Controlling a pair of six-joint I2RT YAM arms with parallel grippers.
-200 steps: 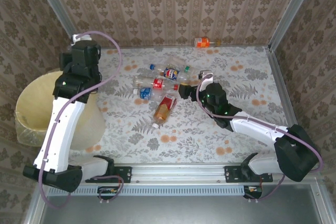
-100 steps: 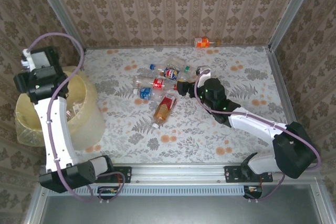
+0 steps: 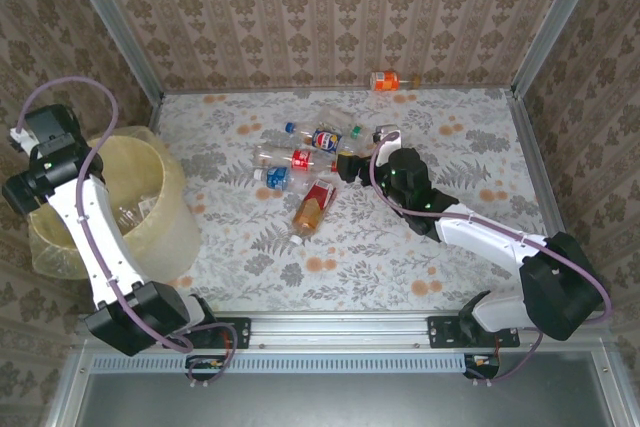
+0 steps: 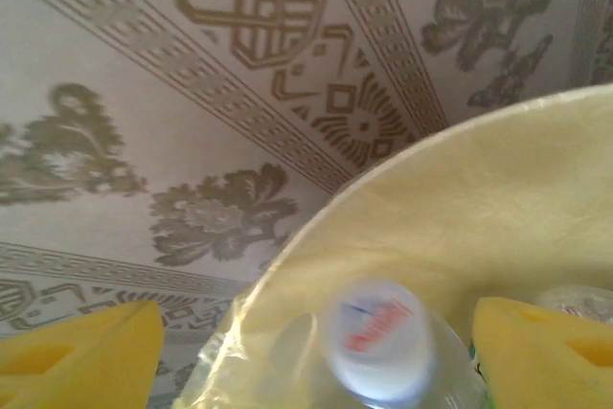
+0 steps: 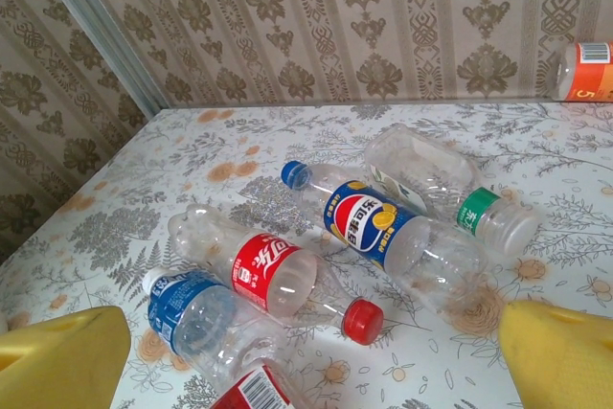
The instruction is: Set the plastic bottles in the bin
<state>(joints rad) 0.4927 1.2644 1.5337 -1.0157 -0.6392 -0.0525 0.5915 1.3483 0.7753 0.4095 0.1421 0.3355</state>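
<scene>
Nearest the arm bases, at the left side of the table (image 3: 450, 247), stands the bin (image 3: 170, 232), with a few clear plastic bottles (image 3: 130, 212) lying inside it. The left arm reaches over its far-left rim. In the left wrist view the left claw (image 4: 316, 328) points slantwise over the yellowish liner. Its yellow pads (image 4: 81, 356) are spread well apart. A white-capped bottle (image 4: 375, 337) sits between them, cap up. It is clear of the left pad and close against the right one, so nothing is clamped. I cannot tell if it touches that right pad.

Further out, mid-table, a brown bottle (image 3: 313, 205) with a red label lies right by a cluster of bottles, tilted towards the near left.

Just beyond it the right claw (image 3: 345, 165) hangs well above the table, just beside the right end of the bottle cluster. Its pads stand as wide as they go and have hold of nothing.

Ahead of it a blue-labelled bottle (image 5: 187, 313) with a white cap lies nearest. Next comes a red-labelled bottle (image 5: 273, 275), whose red cap points towards the claw. Behind these lie a blue-capped bottle (image 5: 383, 227) and then a green-labelled bottle (image 5: 450, 189), side by side.

Farthest off, an orange bottle (image 3: 385, 80) lies against the back wall (image 3: 330, 7), well apart from the rest.
</scene>
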